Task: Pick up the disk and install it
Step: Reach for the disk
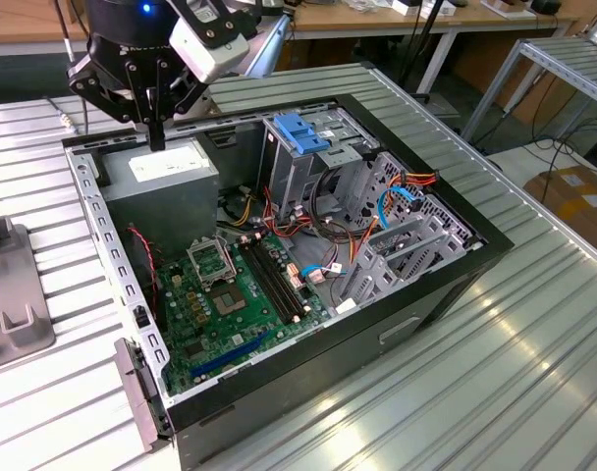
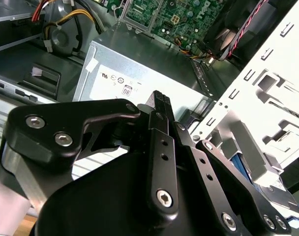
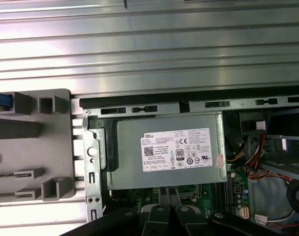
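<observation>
Only the bright blue, ribbed edges and part of the dark face of the disk (image 3: 1, 101) are visible. It rests in a slot of the grey holder (image 3: 46, 147). The holder sits on the tabletop (image 3: 189, 54), just beside the open computer case (image 3: 189, 102), and the disk is outside that case.

Access from above is open over the motherboard (image 1: 225, 299), while the gripper (image 1: 157, 142) hangs close over the power supply (image 1: 169, 173) and the drive cage (image 1: 291, 172), blue bracket (image 1: 300, 130) and loose cables (image 1: 328, 234) crowd the case (image 1: 308, 381) toward the exterior view's right.
</observation>
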Available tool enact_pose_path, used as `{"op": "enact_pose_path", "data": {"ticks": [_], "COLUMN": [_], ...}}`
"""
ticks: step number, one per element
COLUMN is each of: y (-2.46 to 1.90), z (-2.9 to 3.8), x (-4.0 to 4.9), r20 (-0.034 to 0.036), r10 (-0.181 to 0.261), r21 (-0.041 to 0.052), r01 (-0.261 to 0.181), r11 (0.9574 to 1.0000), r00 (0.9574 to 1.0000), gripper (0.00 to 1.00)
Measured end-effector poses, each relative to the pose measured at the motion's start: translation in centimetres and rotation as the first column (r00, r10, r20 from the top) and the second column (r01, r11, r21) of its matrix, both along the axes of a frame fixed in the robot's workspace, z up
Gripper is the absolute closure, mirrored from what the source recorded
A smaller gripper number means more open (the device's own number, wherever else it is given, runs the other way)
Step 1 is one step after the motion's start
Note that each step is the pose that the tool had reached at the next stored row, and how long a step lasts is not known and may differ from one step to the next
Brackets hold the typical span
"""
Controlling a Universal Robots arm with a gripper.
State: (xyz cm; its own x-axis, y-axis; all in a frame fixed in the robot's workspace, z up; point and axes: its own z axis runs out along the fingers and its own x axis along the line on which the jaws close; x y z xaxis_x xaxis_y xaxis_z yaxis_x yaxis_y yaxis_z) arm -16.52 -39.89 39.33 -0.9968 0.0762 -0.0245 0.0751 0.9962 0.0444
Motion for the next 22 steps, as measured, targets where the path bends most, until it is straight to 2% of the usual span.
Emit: {"op": "enact_pose_path", "data": {"ticks": [22], "y": [0.00], "z": [0.00], "x": [-0.78], "r20": [0.0000], "r10": [0.000], "r21": [0.0000], "r01": [0.000], "r11": [1.0000], "r00": [1.0000], "gripper": [0.90]}}
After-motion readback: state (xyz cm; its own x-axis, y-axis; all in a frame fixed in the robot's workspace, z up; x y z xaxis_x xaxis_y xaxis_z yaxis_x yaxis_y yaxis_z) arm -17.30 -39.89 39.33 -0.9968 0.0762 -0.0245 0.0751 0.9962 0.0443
